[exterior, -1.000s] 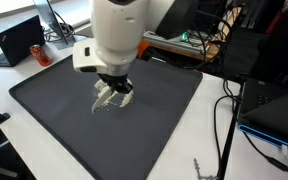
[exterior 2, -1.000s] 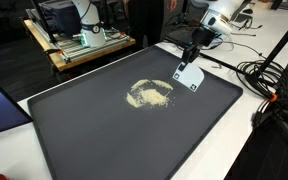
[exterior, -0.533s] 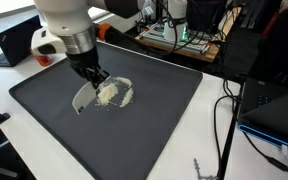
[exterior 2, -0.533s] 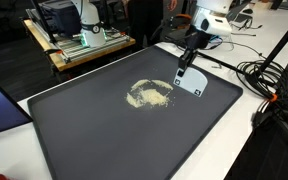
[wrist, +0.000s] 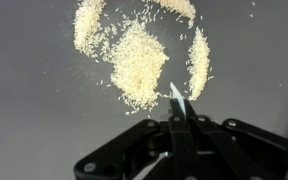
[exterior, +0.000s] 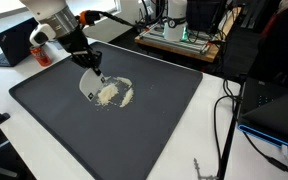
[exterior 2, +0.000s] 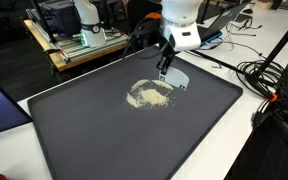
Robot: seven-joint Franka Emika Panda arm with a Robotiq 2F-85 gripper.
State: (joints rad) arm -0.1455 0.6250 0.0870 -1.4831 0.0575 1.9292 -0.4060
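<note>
A white table (exterior: 206,142) carried a dark mat (exterior: 144,130). Above the mat, the gripper (exterior 2: 164,67) was pinched tight on a thin white scraper (exterior 2: 177,77), whose lower edge sat just beside the scattered pale grains (exterior 2: 149,95) at the mat's middle

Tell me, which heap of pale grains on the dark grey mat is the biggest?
The middle heap of pale grains, just beyond the gripper's thin pale blade. It is broad and thick; the others are thin curved streaks around it.
</note>
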